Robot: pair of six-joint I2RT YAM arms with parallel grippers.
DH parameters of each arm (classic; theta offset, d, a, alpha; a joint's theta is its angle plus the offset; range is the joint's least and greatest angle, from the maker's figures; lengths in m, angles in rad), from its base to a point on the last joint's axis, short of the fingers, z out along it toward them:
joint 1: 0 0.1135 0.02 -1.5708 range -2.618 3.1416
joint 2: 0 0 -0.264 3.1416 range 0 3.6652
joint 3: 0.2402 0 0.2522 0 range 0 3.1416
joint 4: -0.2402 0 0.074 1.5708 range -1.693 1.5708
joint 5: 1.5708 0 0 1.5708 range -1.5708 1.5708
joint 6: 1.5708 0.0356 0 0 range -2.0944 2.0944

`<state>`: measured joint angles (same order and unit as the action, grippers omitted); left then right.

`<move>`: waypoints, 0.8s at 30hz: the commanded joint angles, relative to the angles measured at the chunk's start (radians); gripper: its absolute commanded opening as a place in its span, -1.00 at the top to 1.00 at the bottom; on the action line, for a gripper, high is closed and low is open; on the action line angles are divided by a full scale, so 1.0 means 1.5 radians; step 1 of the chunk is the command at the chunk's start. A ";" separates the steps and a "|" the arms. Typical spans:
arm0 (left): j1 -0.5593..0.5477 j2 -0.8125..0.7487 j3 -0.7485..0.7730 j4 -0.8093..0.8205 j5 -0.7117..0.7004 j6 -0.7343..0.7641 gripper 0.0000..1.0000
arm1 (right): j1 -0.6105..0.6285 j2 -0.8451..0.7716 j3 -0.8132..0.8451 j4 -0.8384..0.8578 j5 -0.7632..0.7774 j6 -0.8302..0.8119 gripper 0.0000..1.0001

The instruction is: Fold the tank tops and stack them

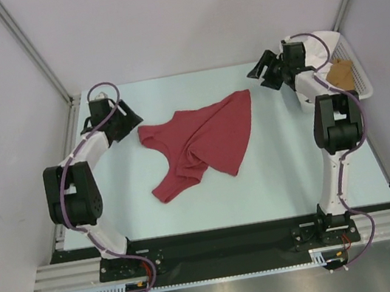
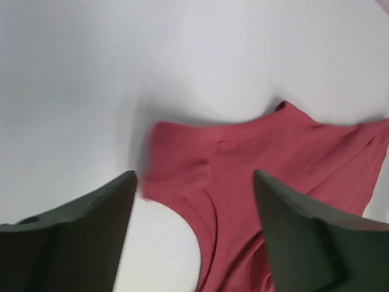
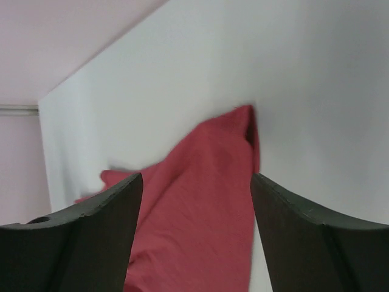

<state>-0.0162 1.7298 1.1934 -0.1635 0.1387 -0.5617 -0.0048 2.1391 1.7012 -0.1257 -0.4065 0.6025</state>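
Your left gripper [image 1: 128, 121] is hovering at the 9 o'clock edge of the dark red tank top [image 1: 205, 138]. Its fingers are spread wide and empty, lined up over the nearest strap corner, which is likely the grip point for pulling the cloth flat. The top is lying crumpled and unfolded at the middle of the table [image 1: 289, 171], one end trailing toward 7 o'clock and a corner reaching toward 1 o'clock. Your right gripper [image 1: 264, 74] is hanging just off that far corner, at the garment's 2 o'clock, fingers likewise parted with nothing between them, apparently mirroring the left for a two-handed spread. At the table's 2 o'clock corner, the tan-brown tank top [image 1: 340, 74] is sitting bunched in the white mesh basket [image 1: 363, 76], so you are looking at folding not yet begun.
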 commanded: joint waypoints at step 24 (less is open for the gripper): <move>-0.229 -0.466 -0.393 -0.161 -0.188 -0.136 -0.95 | 0.336 -0.486 -0.600 -0.100 0.219 -0.035 -0.19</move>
<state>-0.3534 1.1206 0.6388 -0.3916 -0.0643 -0.6910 0.4618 1.4445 0.8036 -0.2794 -0.1703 0.5323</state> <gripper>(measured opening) 0.974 0.611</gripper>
